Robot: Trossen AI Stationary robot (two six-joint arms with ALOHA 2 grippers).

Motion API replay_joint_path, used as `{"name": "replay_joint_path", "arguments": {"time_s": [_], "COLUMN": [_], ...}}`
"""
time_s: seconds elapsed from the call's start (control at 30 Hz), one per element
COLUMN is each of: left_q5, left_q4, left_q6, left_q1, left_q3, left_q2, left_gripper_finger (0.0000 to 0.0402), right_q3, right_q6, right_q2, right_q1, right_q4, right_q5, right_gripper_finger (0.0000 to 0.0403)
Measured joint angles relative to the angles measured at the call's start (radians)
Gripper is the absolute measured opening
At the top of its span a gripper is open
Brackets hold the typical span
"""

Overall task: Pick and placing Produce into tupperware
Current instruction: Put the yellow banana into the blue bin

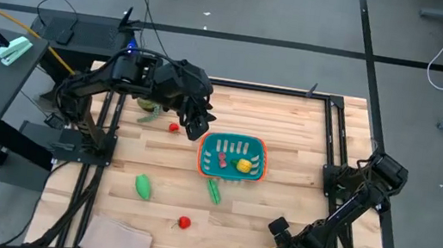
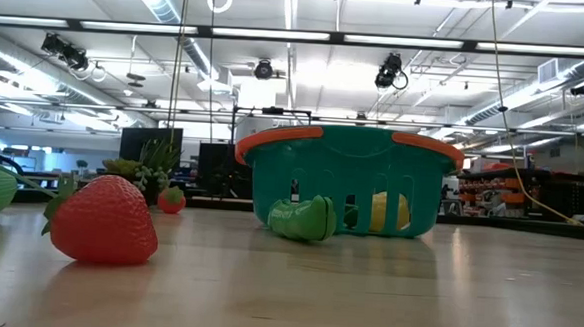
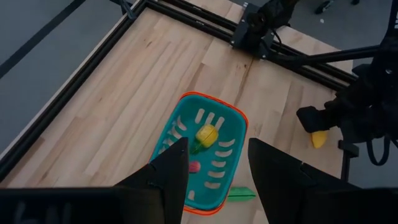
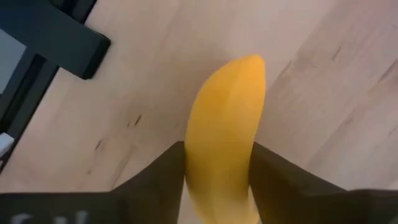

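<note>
The teal basket (image 1: 259, 151) with an orange-red rim stands mid-table and holds a yellow chunk (image 1: 243, 166) and a small pink-red piece (image 1: 221, 160). My left gripper (image 3: 214, 171) hovers open and empty above the basket (image 3: 186, 118), over its far left corner. My right gripper (image 4: 217, 177), at the table's near right edge, is shut on the yellow banana (image 4: 227, 118). On the table lie a green pod (image 1: 214, 191) by the basket's near wall, a green piece (image 1: 143, 186), a red strawberry (image 1: 184, 221) and a small red piece (image 1: 174, 128). My right gripper pinches the yellow banana between its two fingers (image 4: 155, 180), across the fruit's body (image 4: 214, 155). The banana's pointed end (image 4: 250, 62) sticks out past the fingertips over the wooden table. The frames do not show whether the fruit is lifted clear.
A spiky potted plant (image 1: 150, 105) stands under the left arm near the far left corner. A tan cloth (image 1: 117, 238) lies at the near left edge. A black metal frame (image 1: 338, 132) borders the table. Bare wood lies between the basket and the right arm.
</note>
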Motion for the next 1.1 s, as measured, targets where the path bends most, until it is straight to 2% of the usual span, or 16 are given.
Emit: {"name": "replay_joint_path", "arguments": {"time_s": [0.07, 0.33, 0.5, 0.6, 0.73, 0.87, 0.97, 1.1], "left_q5": [0.000, 0.000, 0.000, 0.000, -0.008, -0.074, -0.135, -0.146], "left_q4": [0.000, 0.000, -0.001, 0.000, 0.003, 0.026, 0.037, 0.047], "left_q6": [0.001, 0.094, 0.165, 0.180, 0.178, 0.182, 0.182, 0.162], "left_q1": [0.000, 0.000, 0.001, 0.002, 0.003, 0.003, 0.003, 0.003], "left_q3": [0.000, 0.000, 0.000, 0.000, 0.006, 0.009, 0.010, 0.011], "left_q2": [0.000, 0.000, -0.001, -0.011, -0.041, -0.087, -0.133, -0.185], "left_gripper_finger": [0.0172, 0.0172, 0.0172, 0.0172, 0.0172, 0.0172, 0.0172, 0.0172], "right_q3": [0.005, 0.104, 0.207, 0.261, 0.314, 0.353, 0.353, 0.349], "right_q6": [0.022, 0.049, 0.039, 0.019, -0.046, -0.149, -0.215, -0.205], "right_q2": [-0.003, -0.058, -0.153, -0.214, -0.288, -0.312, -0.310, -0.256], "right_q1": [-0.001, -0.054, -0.121, -0.186, -0.336, -0.541, -0.699, -0.882], "right_q4": [-0.020, -0.178, -0.271, -0.325, -0.301, -0.222, -0.153, -0.126], "right_q5": [0.000, 0.028, 0.143, 0.232, 0.321, 0.328, 0.286, 0.161], "right_gripper_finger": [0.0135, 0.0136, 0.0160, 0.0155, 0.0141, 0.0147, 0.0158, 0.0158]}}
